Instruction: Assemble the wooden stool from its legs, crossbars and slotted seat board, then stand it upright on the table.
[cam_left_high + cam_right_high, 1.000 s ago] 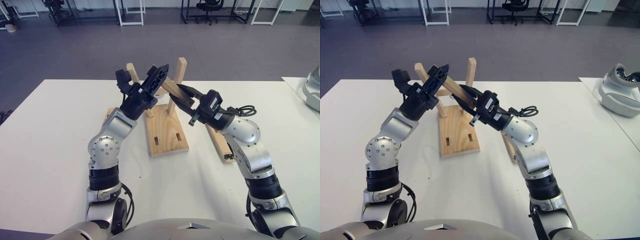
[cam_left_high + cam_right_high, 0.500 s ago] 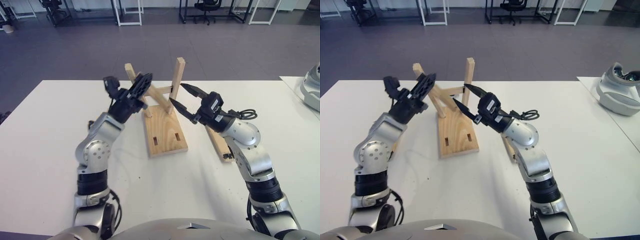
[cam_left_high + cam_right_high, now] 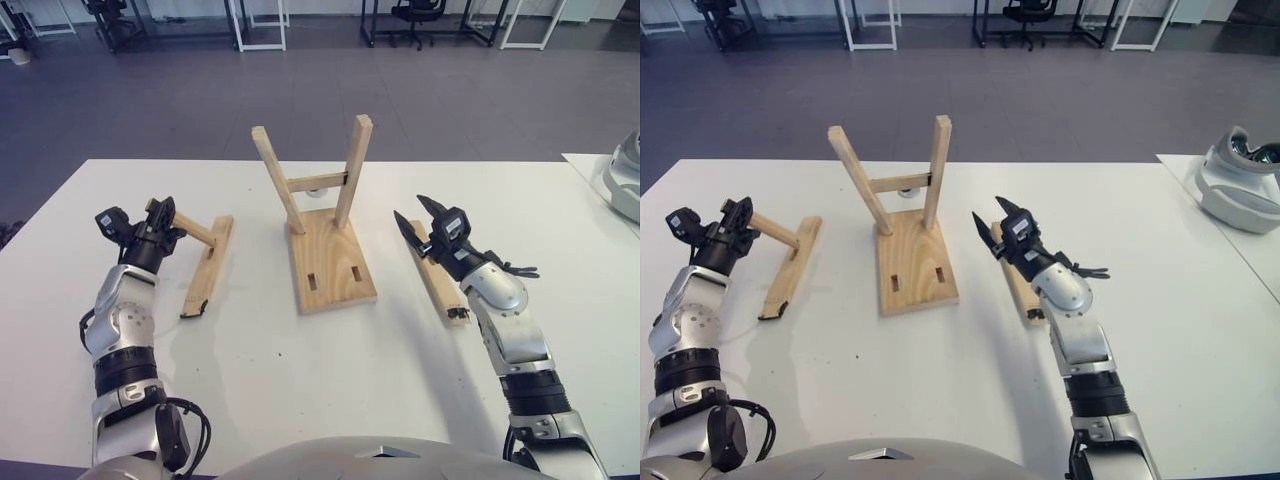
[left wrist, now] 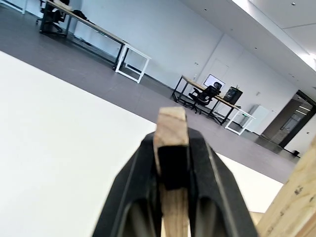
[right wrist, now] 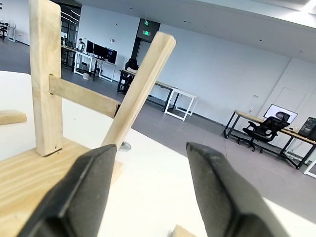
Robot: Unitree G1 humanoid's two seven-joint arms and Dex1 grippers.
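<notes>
The slotted seat board lies flat at the middle of the white table. Two legs stand up from its 12 o'clock end, splaying apart toward their tops and joined by a short crossbar. Two rectangular slots show in the board's 6 o'clock end. At 9 o'clock from the board, near it but apart, a third leg lies flat on the table, with a second crossbar sticking out from its far end toward 10 o'clock. The left gripper is pinched on the free end of that second crossbar, and the left wrist view shows the wood wedged between both black fingers. At 3 o'clock from the board a fourth leg lies flat, its length running from 12 to 6. The right gripper sits at that leg's far end with its fingers about half open and nothing between them. Whether it touches the wood is hard to tell from the head views. The right wrist view shows the two standing legs to the left of that gap. Well off at 2 o'clock, on a neighbouring table, rests a white headset.
</notes>
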